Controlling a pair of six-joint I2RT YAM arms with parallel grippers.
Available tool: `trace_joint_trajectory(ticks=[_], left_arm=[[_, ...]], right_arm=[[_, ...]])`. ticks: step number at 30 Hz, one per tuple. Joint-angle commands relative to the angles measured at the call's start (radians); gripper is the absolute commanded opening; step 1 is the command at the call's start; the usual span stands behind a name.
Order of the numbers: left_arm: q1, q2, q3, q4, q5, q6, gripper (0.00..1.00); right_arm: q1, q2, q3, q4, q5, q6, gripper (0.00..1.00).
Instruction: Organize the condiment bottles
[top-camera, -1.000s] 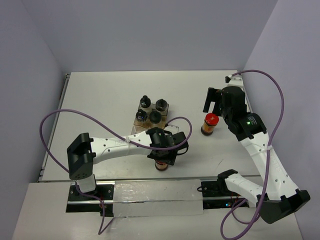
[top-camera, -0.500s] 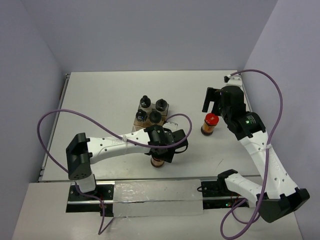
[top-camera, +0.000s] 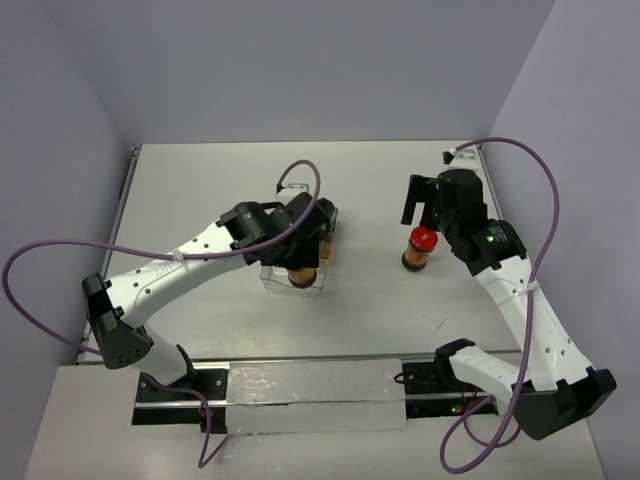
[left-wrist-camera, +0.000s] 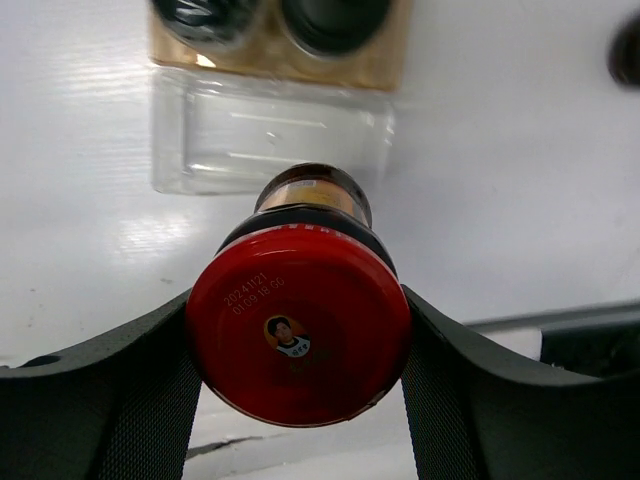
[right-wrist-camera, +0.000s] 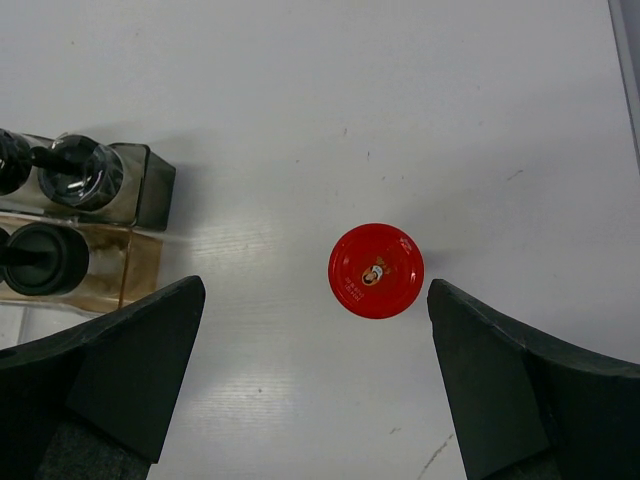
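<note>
Left claw (left-wrist-camera: 298, 310) clamps red-capped jar (left-wrist-camera: 300, 345) upright (base toward tray (left-wrist-camera: 270, 135)).

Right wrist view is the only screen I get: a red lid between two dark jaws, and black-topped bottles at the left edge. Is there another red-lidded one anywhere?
Observer: Yes. The left gripper has its jaws shut on a second red-capped jar.
Visitor: Where is it holding that?
Observer: Over the bare near end of the clear tray. It hasn't touched down yet.
Visitor: And what's beneath my red lid?
Observer: The jar under your camera has an amber-brown body, and it stands upright, well apart from the tray.
</note>
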Motion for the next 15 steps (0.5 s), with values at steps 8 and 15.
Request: trace_joint_trajectory(ticks=[8, 15], left_arm=[[0.171, -0.003, -0.064, 0.157, -0.064, 0.049, 0.10], [0.191, 0.044, -0.107, 0.194, -0.085, 0.056, 0.10]], right_arm=[[-0.003, 0.029, 0.075, 0.028, 0.001, -0.001, 1.00], [-0.004, 0.034, 0.069, 0.027, 0.008, -0.001, 1.00]])
